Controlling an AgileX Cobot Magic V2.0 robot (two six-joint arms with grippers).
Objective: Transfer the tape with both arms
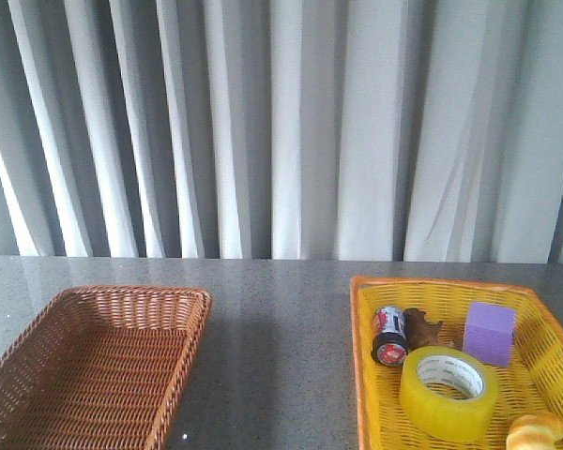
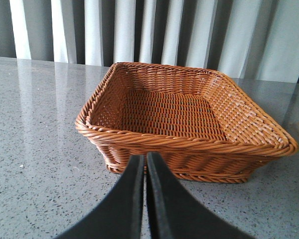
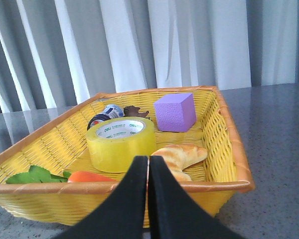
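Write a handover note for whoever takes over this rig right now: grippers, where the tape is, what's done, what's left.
Left gripper: shut, empty, facing the brown wicker basket.
Right gripper: shut, empty, just outside the yellow basket.
Tape: lying flat in the yellow basket, near the can, purple block and croissant.
Done: nothing; tape untouched.
Left: open right gripper, grasp tape, pass to left arm, probably place in brown basket.

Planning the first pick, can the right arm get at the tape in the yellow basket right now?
Probably yes. The tape lies flat and uncovered in the yellow basket, top exposed. The right gripper is shut outside the near rim and must open first.
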